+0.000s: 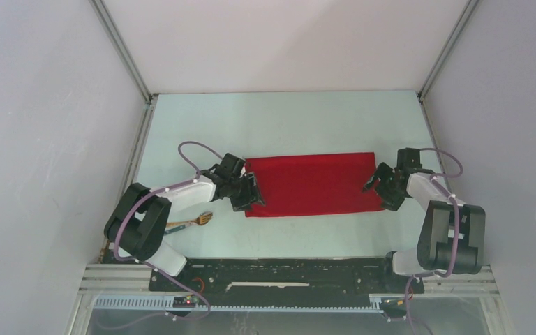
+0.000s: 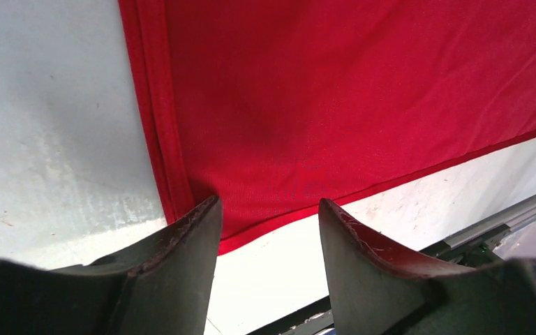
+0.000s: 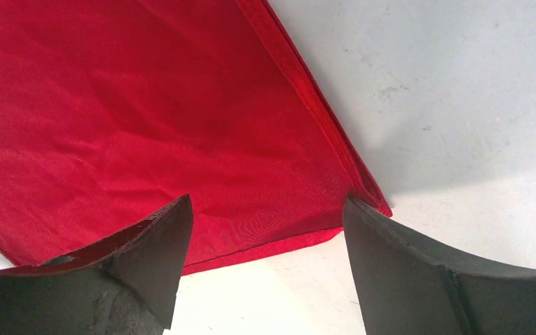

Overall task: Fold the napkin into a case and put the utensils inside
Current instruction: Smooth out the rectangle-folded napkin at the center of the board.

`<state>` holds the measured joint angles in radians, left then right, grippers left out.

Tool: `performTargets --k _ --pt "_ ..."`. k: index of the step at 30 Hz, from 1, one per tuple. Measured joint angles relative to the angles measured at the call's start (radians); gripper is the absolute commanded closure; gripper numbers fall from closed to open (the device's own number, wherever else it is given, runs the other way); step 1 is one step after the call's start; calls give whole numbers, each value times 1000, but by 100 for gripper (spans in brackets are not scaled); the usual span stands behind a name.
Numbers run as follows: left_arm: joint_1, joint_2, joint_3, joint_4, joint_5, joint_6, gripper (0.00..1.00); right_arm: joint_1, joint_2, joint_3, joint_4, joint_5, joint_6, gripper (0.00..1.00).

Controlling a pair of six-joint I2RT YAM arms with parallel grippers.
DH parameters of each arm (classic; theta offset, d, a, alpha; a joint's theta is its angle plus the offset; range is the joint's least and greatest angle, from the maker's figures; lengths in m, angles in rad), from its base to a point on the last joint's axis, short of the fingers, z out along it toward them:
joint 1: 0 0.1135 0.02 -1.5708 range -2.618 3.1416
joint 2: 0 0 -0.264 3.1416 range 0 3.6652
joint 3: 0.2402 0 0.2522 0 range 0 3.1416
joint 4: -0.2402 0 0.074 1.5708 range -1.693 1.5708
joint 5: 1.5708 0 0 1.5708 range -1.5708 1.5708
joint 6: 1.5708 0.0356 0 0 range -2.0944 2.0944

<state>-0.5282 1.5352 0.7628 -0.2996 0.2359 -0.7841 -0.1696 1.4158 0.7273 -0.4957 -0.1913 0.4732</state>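
Observation:
The red napkin [image 1: 310, 183] lies flat in the middle of the table, folded to a wide rectangle. Its doubled left edge [image 2: 155, 105] and right edge [image 3: 307, 91] show in the wrist views. My left gripper [image 1: 250, 199] hovers open at the napkin's near left corner, and nothing is between its fingers [image 2: 269, 202]. At the near right corner my right gripper [image 1: 375, 183] also stands open and empty [image 3: 269, 199]. The utensils lie on the table by the left arm: a wooden fork [image 1: 199, 220] and a thin teal stick [image 1: 176, 227] beside it.
White walls with metal posts close the table in at the left, back and right. A black rail [image 1: 286, 273] with both arm bases runs along the near edge. Bare table [image 1: 286, 118] lies behind the napkin.

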Motion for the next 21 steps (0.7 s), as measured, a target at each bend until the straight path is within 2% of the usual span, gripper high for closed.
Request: performTargets --k 9,14,21 --pt "-3 -53 1 -59 -42 31 36 74 -101 48 -71 83 0 10" --pt "-3 -85 13 -67 -31 32 36 -3 -85 68 -69 81 -2 9" --pt "-3 -39 11 -45 -21 32 35 -50 -8 68 -66 57 -7 10"
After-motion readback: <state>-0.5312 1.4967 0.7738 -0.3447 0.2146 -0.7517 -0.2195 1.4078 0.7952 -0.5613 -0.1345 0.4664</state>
